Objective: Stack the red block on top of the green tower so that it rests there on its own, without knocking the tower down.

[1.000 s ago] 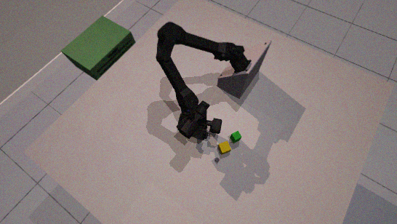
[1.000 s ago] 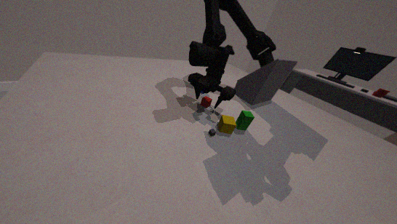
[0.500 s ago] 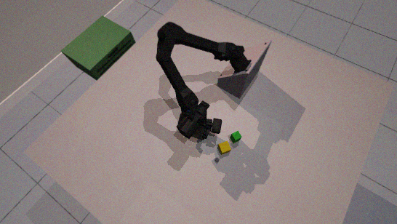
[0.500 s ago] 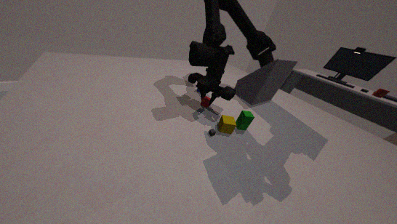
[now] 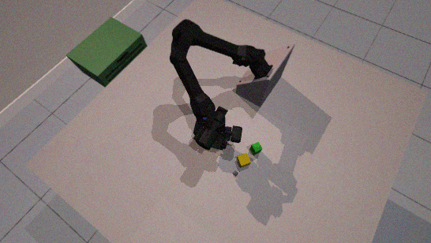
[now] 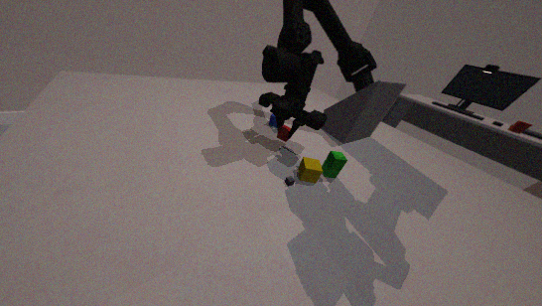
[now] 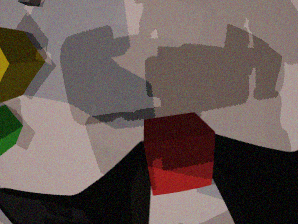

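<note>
The red block [image 6: 284, 132] [image 7: 180, 152] is between the two fingers of my gripper [image 6: 285, 135] [image 7: 173, 143], which is shut on it. In the wrist view both black fingers touch its sides. Whether the block touches the table I cannot tell. In the top view the arm hides the red block and the fingertips. The green tower [image 5: 256, 148] [image 6: 335, 164] [image 7: 9, 129] stands upright, to the right of the gripper in the top and exterior views. It shows at the left edge of the wrist view.
A yellow block [image 5: 243, 160] [image 6: 310, 170] [image 7: 15, 62] sits close beside the green tower. A small dark cube [image 5: 235, 173] [image 6: 289, 181] lies near the yellow block. A blue block [image 6: 273, 120] is partly hidden behind the gripper. A slanted grey panel [image 5: 272, 79] [image 6: 364, 111] stands near the arm's base.
</note>
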You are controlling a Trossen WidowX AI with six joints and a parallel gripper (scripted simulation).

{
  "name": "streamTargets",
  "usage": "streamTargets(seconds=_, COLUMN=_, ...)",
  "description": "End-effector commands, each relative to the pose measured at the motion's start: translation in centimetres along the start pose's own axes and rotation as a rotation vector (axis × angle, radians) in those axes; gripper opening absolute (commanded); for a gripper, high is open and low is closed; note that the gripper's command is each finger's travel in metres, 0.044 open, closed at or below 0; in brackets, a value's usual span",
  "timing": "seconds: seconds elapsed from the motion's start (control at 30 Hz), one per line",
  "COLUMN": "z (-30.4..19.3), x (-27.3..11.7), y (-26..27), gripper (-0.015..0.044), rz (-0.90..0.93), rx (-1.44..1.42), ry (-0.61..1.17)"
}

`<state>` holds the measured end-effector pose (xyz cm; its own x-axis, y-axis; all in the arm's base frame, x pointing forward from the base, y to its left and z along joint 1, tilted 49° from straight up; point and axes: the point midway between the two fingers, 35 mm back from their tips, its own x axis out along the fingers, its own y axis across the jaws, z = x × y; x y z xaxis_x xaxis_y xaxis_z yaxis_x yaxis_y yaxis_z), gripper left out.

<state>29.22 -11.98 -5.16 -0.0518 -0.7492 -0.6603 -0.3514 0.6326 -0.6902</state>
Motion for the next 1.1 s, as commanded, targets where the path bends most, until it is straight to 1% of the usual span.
streamTargets(seconds=0.0, z=0.2, x=-2.3, y=-0.3, gripper=0.0000, rz=-0.006, rx=0.012, ry=-0.012)
streamTargets(seconds=0.5, z=0.2, x=-9.2, y=-0.2, gripper=0.0000, rz=-0.003, rx=0.012, ry=-0.013)
streamTargets(seconds=0.83, z=0.2, x=-9.5, y=0.0, gripper=0.0000, rz=-0.003, rx=0.012, ry=-0.013)
streamTargets(seconds=1.07, z=1.6, x=-9.8, y=4.1, gripper=0.0000, rz=0.010, rx=0.009, ry=-0.023)
